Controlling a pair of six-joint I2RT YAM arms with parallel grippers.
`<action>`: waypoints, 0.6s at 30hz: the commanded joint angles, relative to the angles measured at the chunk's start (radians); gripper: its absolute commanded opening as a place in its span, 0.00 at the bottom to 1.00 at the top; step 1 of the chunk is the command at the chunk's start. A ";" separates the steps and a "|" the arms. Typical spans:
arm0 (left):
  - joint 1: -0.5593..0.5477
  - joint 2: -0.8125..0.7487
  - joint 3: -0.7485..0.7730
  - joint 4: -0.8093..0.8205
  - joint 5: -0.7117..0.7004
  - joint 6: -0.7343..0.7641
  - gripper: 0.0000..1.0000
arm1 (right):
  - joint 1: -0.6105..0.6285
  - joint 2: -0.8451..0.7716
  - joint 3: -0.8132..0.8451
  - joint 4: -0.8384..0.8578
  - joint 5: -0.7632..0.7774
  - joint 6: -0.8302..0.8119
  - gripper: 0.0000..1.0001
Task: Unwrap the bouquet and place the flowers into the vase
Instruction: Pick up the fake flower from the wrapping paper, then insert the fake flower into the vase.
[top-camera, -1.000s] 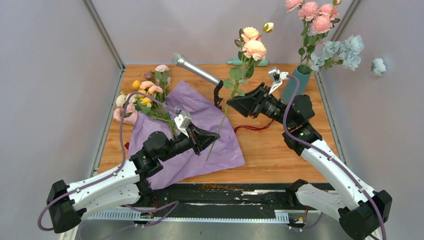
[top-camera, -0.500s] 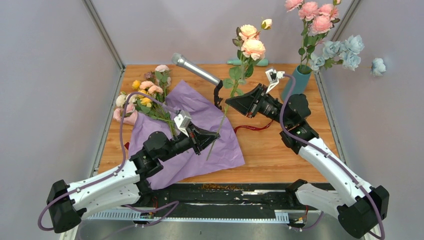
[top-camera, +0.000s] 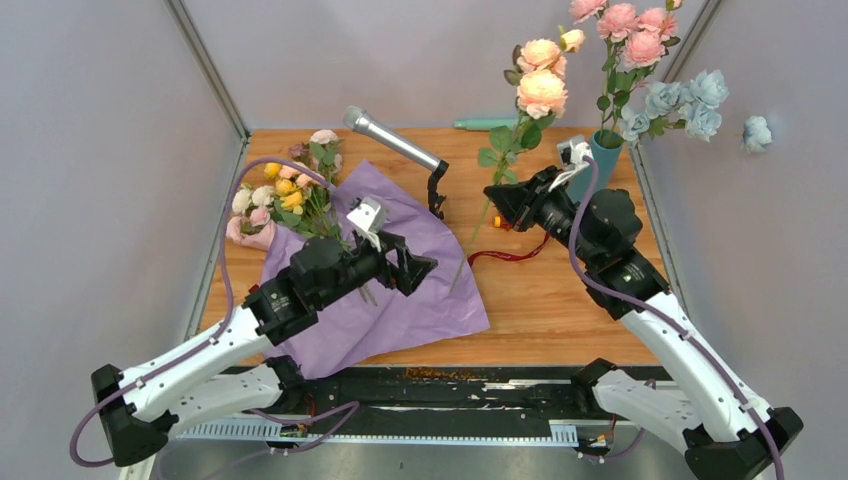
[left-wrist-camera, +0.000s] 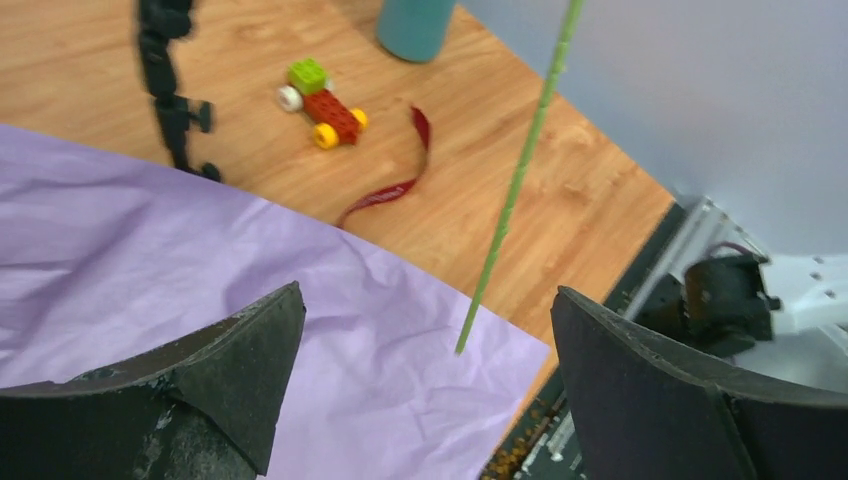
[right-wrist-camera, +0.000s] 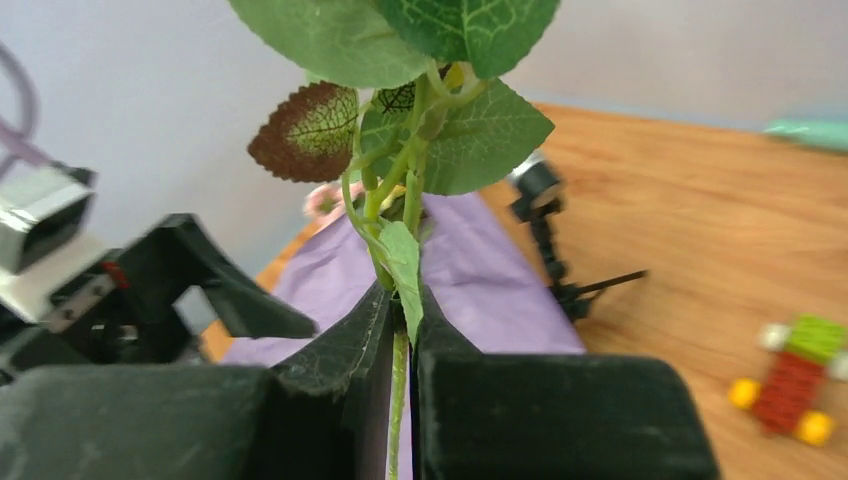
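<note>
Purple wrapping paper (top-camera: 400, 300) lies spread over the left-middle of the table in the top view. Its dark red ribbon (top-camera: 512, 255) is loose on the wood to the right, so the unwrapping looks done. The rest of the bouquet (top-camera: 285, 195) is heaped on the paper's far-left corner. One rose stem (top-camera: 538, 90) stands nearly upright right of centre, blooms high and bare tail hanging near the paper's right edge. The right gripper (top-camera: 497, 200) pinches it midway along the stalk. The vase (top-camera: 600, 160) stands just beyond that gripper at the far right, already holding pink roses (top-camera: 625, 25) and pale blue blooms (top-camera: 680, 100). Carrying the stem upright suits lowering it tail-first into the mouth, I judge. The left gripper (top-camera: 418, 275) hovers over the paper, jaws spread, grasping nothing.

From the left wrist, its fingers (left-wrist-camera: 230, 370) stand wide apart with only paper under them. The green stalk hangs further off, touching neither finger, its tip just over the paper's corner. Farther off are a brick toy car (left-wrist-camera: 320, 103) and a black microphone stand (left-wrist-camera: 170, 80).

From the right wrist, the two pads (right-wrist-camera: 340, 355) are clamped tight on the stalk just below its lowest leaves (right-wrist-camera: 470, 130). That spot probably keeps the stem from sliding and the foliage clear of the grip.
</note>
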 joint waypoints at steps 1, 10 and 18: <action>0.123 0.022 0.136 -0.222 0.044 0.073 1.00 | 0.004 -0.019 0.098 -0.161 0.347 -0.229 0.00; 0.601 0.037 0.268 -0.456 0.232 0.175 1.00 | -0.257 0.185 0.281 -0.170 0.457 -0.300 0.00; 0.746 -0.047 0.174 -0.440 0.042 0.240 1.00 | -0.494 0.293 0.387 0.039 0.419 -0.270 0.00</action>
